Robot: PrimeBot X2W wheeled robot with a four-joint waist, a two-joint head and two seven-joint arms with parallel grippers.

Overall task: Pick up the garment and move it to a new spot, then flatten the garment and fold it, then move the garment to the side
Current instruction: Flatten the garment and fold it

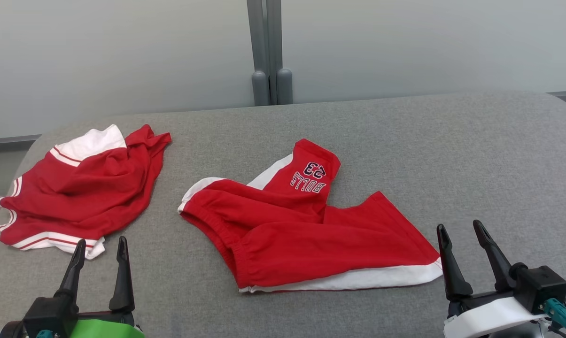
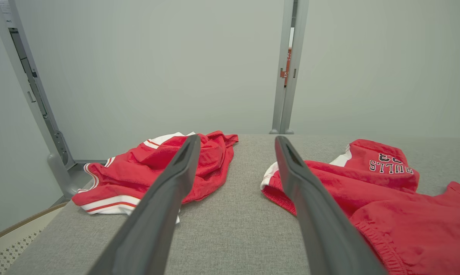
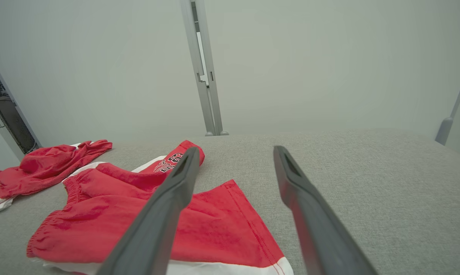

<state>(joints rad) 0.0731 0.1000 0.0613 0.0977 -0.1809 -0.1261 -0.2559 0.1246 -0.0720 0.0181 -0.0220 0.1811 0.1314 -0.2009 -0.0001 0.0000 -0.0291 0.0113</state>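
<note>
A red garment [image 1: 301,234], a pair of shorts with white trim and "BULLS 23" lettering, lies rumpled in the middle of the grey padded table [image 1: 428,141]. It also appears in the left wrist view [image 2: 386,198] and the right wrist view [image 3: 222,225]. My left gripper [image 1: 100,242] stands open near the table's front left, its fingers [image 2: 168,198] empty. My right gripper [image 1: 459,226] is open just right of the shorts' white hem, touching nothing, with its fingers [image 3: 310,214] over bare table.
A second red garment [image 1: 85,188] with white striped trim lies crumpled at the table's left, just beyond my left gripper. A grey post [image 1: 268,47] stands against the pale wall behind. Bare grey table stretches to the right and back.
</note>
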